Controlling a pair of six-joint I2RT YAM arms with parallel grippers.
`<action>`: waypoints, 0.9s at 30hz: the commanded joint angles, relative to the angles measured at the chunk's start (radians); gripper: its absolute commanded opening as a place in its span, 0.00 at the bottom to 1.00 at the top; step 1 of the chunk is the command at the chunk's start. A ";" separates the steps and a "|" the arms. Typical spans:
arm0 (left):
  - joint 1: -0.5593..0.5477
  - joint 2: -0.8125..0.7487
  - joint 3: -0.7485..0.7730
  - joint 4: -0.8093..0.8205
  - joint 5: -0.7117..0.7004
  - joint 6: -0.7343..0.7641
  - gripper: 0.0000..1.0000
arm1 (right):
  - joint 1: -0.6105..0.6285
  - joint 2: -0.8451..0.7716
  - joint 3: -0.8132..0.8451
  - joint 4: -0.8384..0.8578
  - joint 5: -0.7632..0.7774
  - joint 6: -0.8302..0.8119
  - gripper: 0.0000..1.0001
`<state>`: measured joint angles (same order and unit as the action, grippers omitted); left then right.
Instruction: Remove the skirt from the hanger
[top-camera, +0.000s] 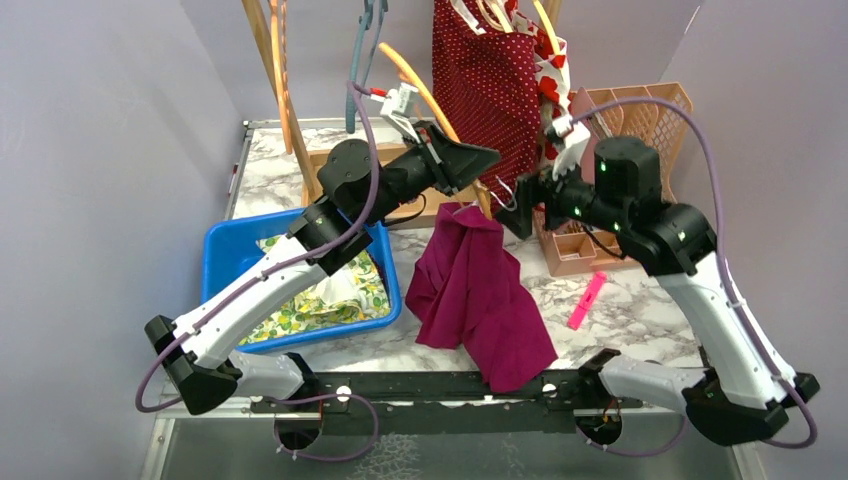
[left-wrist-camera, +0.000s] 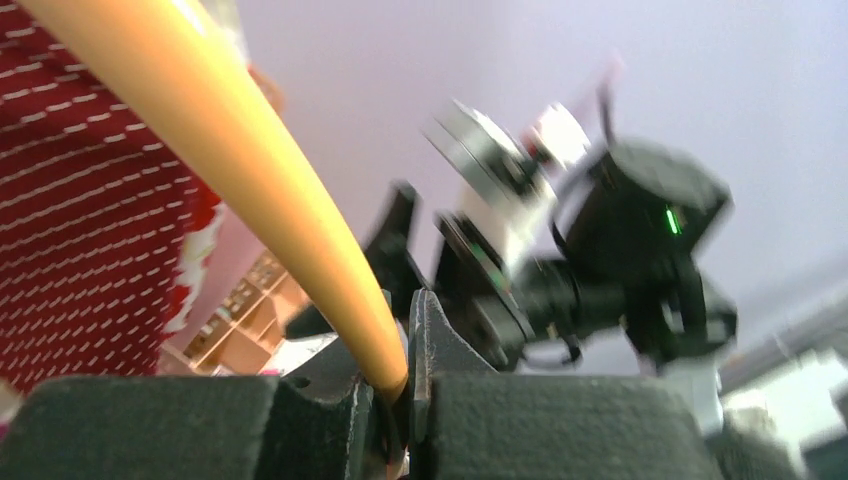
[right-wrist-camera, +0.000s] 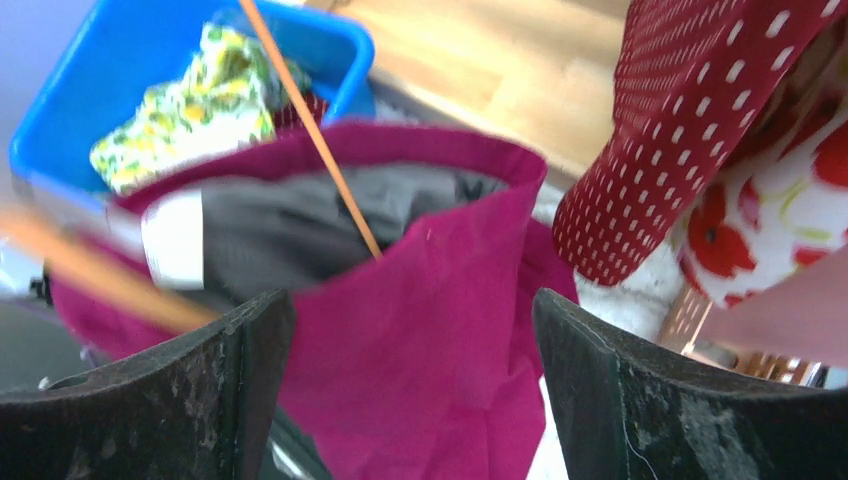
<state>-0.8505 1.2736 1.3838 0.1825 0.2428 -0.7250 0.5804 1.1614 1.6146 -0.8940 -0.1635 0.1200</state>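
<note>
Two robot arms stand at the near edge: left arm (top-camera: 255, 290) and right arm (top-camera: 715, 300). One magenta skirt (top-camera: 480, 290) hangs over mid-table. At the near left is one blue bin (top-camera: 222, 250), holding one floral cloth (top-camera: 300, 300). At the right lies one pink marker (top-camera: 587, 300). Far right is one peach basket (top-camera: 650, 110). Two garments hang at the far side: one red dotted garment (top-camera: 485, 80) and one white flowered garment (top-camera: 551, 75). There are orange hangers (top-camera: 420, 90) and one teal hanger (top-camera: 356, 70).

Left pincer (left-wrist-camera: 408, 392) clamped tight, right pincer (right-wrist-camera: 415, 318) spread wide
</note>
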 joint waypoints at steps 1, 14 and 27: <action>-0.018 -0.012 0.093 -0.351 -0.392 -0.244 0.00 | 0.004 -0.148 -0.196 0.162 -0.086 -0.012 0.91; -0.042 0.051 0.217 -0.729 -0.597 -0.618 0.00 | 0.004 -0.219 -0.443 0.620 -0.402 0.021 0.67; -0.042 0.053 0.239 -0.810 -0.607 -0.770 0.00 | 0.004 -0.118 -0.375 0.421 -0.211 0.104 0.68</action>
<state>-0.8852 1.3602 1.5974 -0.6590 -0.3431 -1.4006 0.5838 1.0725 1.1839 -0.3271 -0.5072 0.1867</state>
